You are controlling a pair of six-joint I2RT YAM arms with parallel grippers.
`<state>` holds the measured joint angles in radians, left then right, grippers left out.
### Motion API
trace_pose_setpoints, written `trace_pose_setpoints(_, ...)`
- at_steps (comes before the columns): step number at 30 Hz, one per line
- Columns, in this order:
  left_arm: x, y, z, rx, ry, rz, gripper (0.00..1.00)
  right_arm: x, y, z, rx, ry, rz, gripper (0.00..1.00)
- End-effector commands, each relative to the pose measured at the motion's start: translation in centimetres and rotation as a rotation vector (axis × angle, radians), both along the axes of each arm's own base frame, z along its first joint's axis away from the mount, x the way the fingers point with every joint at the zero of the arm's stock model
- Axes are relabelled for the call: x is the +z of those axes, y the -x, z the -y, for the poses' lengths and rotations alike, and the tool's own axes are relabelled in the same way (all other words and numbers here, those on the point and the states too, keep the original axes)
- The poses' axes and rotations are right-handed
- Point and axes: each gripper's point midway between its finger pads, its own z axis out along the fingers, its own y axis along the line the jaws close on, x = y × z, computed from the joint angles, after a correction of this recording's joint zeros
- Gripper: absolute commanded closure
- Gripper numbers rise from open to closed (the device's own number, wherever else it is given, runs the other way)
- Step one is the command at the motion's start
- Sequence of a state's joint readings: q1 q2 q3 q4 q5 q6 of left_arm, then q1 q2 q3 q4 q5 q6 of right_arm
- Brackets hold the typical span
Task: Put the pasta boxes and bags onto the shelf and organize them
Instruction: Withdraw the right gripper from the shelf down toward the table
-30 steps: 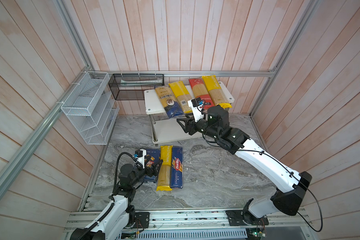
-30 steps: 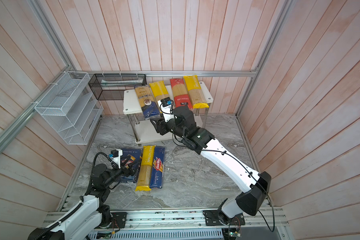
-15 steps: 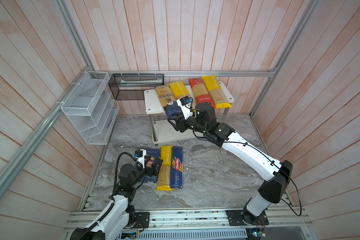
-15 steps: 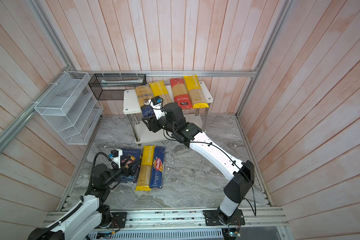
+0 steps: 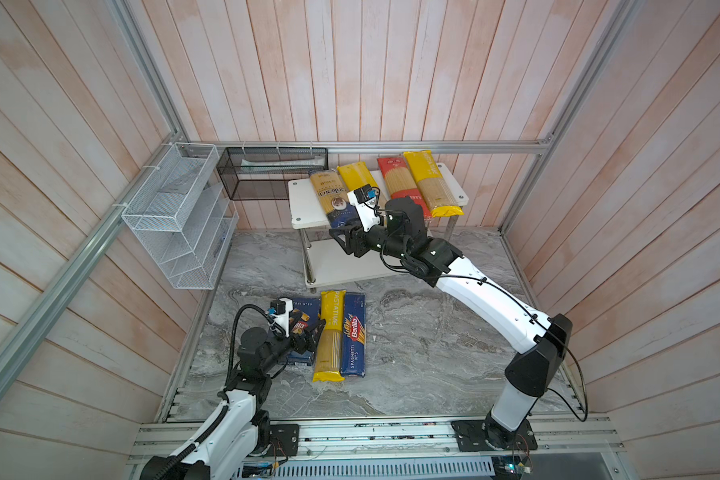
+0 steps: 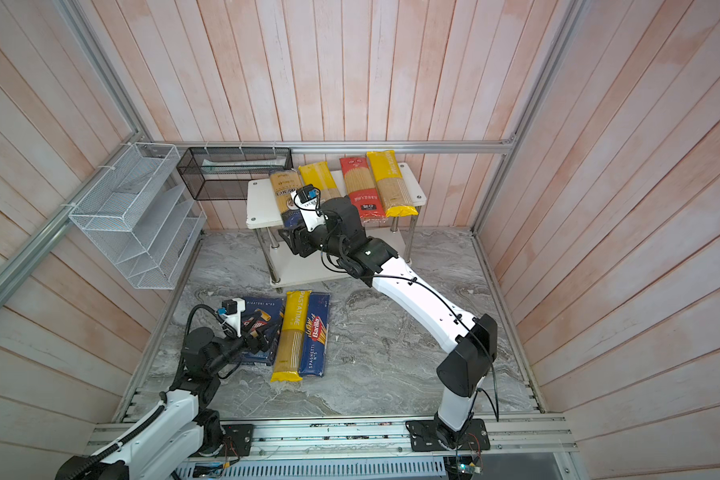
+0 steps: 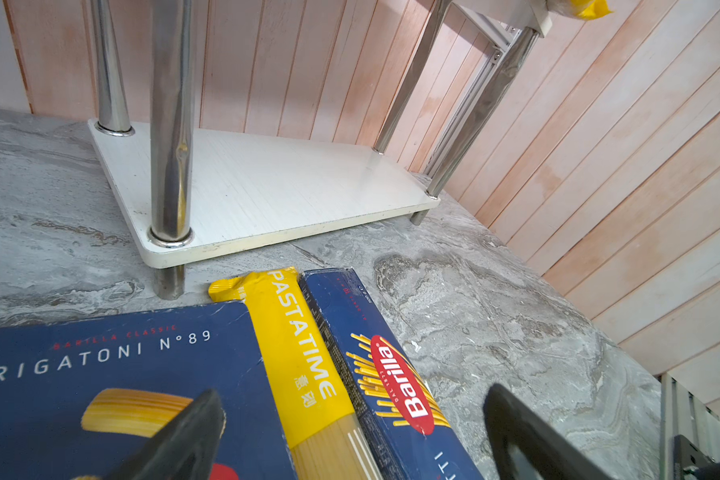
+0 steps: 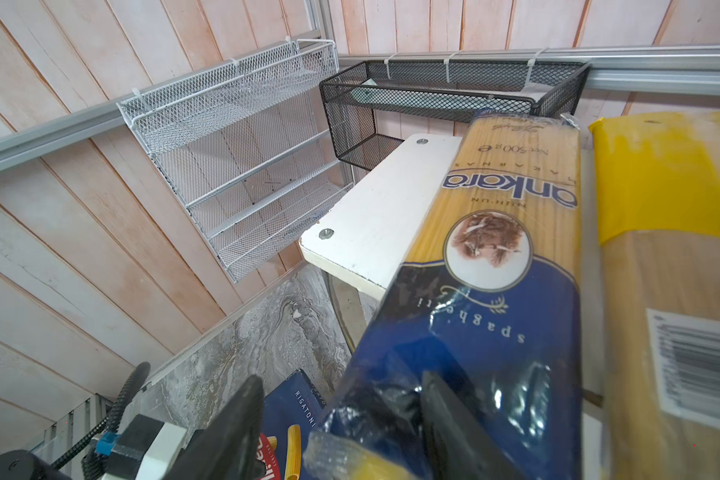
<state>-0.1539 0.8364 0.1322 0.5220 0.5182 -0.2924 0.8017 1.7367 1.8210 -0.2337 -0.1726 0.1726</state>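
On the shelf's [image 5: 302,203] top board, the right jaws stand spread astride the ankara bag's [image 5: 329,195] overhanging end, apparently squaring it up. On the desk [image 5: 412,353], the left jaws gape over Rigatoni box [image 7: 121,361], yellow bag [image 5: 329,332] and Spaghetti box [image 5: 353,336]; that arm is holding still.

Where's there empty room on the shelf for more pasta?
The shelf's lower board is bare between its four posts. On the top board, a strip is free left of the blue-ended bag; four bags side by side crowd the rest. The floor right of the narrow blue box is open too.
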Motion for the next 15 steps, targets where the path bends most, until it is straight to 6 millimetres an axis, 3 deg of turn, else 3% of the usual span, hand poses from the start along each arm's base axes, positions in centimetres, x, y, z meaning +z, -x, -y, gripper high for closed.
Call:
trace_pose_setpoints(1,0.1,0.1,0.0,-0.001,-0.005,0.011,0.0,1.1,1.2,2.1,-0.029,0.002,0.029,0.37)
trace_pose_setpoints(8,0.1,0.0,0.0,0.006,-0.007,0.009,0.0,1.1,7.2,3.2,0.112,-0.016,0.105,0.37)
trace_pose_setpoints(15,0.1,0.0,0.0,0.006,-0.005,0.007,0.0,-2.8,10.2,5.3,0.101,0.05,0.038,0.36)
